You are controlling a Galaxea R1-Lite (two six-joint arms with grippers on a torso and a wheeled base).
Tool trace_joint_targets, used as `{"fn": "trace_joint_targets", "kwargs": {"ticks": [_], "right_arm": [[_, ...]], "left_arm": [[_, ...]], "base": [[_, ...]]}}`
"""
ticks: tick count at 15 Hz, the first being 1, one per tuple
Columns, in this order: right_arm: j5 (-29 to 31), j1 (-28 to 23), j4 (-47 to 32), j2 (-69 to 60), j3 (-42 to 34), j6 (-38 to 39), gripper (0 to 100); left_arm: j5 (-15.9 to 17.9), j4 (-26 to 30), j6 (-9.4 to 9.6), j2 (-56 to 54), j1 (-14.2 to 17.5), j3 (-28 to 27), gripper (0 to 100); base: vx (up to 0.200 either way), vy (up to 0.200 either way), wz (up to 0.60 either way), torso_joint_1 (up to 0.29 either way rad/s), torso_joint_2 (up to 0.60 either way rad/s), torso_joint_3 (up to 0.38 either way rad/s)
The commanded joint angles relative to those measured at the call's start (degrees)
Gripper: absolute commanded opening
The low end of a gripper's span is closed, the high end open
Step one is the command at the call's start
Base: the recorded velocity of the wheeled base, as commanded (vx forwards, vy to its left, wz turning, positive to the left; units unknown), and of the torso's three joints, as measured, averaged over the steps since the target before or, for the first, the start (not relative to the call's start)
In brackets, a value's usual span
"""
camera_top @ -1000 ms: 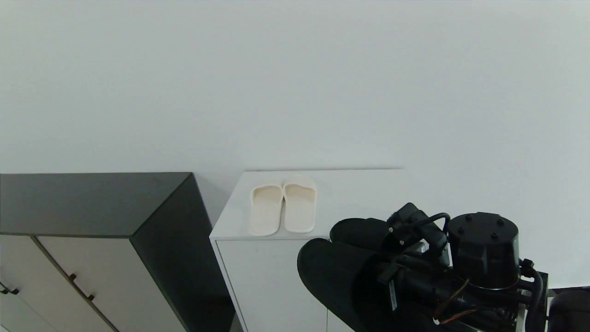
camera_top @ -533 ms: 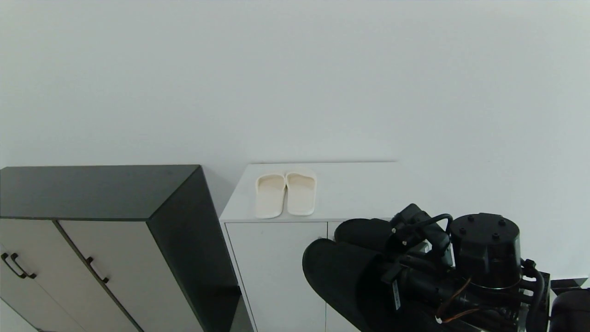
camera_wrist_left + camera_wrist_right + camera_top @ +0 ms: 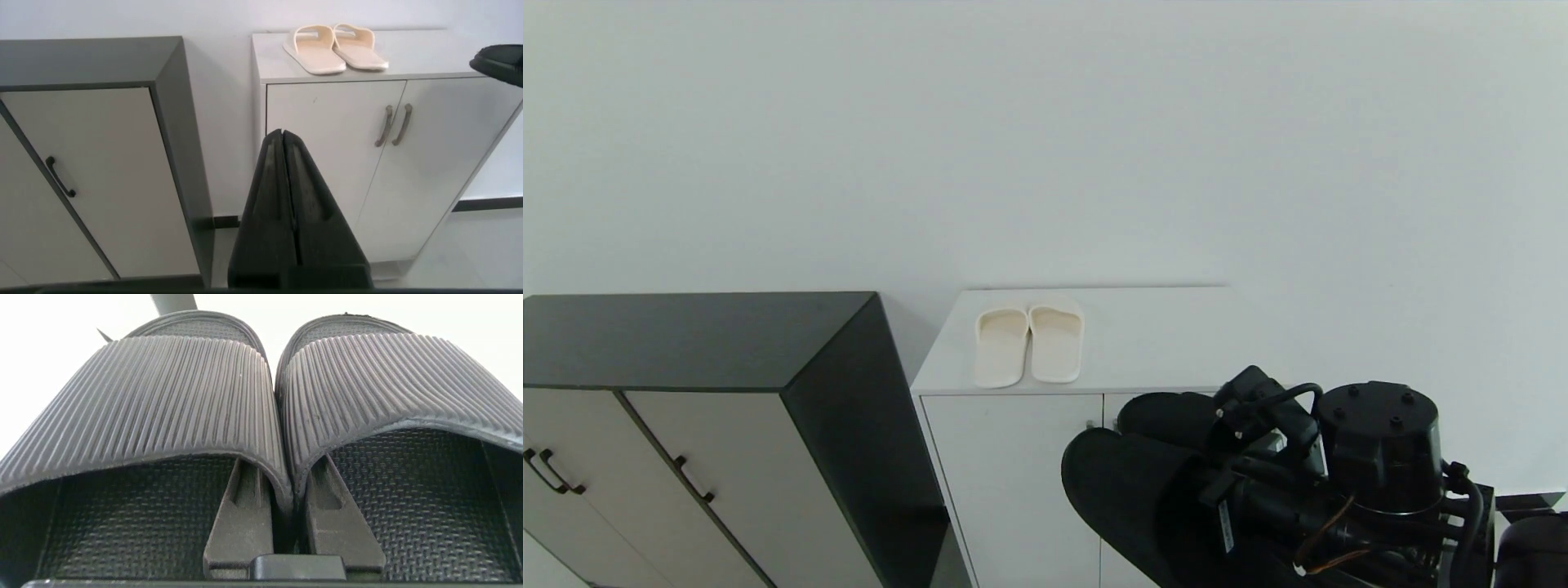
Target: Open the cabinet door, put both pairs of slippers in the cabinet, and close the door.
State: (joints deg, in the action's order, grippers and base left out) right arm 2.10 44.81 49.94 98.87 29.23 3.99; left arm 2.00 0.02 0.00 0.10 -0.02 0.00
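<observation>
Clamping the black slippers [image 3: 1143, 482] in the right gripper [image 3: 282, 508], seemingly by their adjoining strap edges, before the shut doors of the white cabinet [image 3: 1013, 482]. Cream slippers [image 3: 1029, 345] side by side on its top. Left gripper [image 3: 283, 139] pressed closed, empty. Almost unchanged since half a second ago, after an earlier camera shift.

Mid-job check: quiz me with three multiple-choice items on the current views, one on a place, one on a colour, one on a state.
1. The cream slippers lie: A on top of the white cabinet; B inside it; C on the floor.
2. The held slippers in the right gripper are: A white; B black; C red.
3. The white cabinet's doors are: A both shut; B one open; C both open.
A, they rest on its top; B, black ribbed straps; A, both fronts sit flush.
</observation>
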Motion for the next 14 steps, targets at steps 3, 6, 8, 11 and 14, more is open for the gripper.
{"fn": "trace_joint_targets", "kwargs": {"ticks": [3,6,8,11,14], "right_arm": [[0.0,0.0,0.0,0.5,-0.2,0.0,0],[0.0,0.1,0.1,0.5,-0.6,0.0,0],[-0.1,0.0,0.0,0.5,-0.8,0.0,0],[-0.1,0.3,0.1,0.5,-0.8,0.0,0],[-0.1,0.4,0.5,0.5,-1.2,0.0,0]], "left_arm": [[0.0,0.1,-0.09,0.1,0.0,0.0,0],[-0.1,0.0,0.35,0.0,0.0,0.0,0],[-0.1,0.0,0.44,0.0,0.0,0.0,0],[-0.2,0.1,0.18,0.0,0.0,0.0,0],[-0.2,0.1,0.0,0.0,0.0,0.0,100]], "base": [[0.0,0.0,0.0,-0.017,0.03,0.019],[0.0,0.0,0.0,-0.141,0.32,0.17],[0.0,0.0,0.0,-0.156,0.37,0.2],[0.0,0.0,0.0,-0.167,0.38,0.209],[0.0,0.0,0.0,-0.188,0.44,0.248]]}}
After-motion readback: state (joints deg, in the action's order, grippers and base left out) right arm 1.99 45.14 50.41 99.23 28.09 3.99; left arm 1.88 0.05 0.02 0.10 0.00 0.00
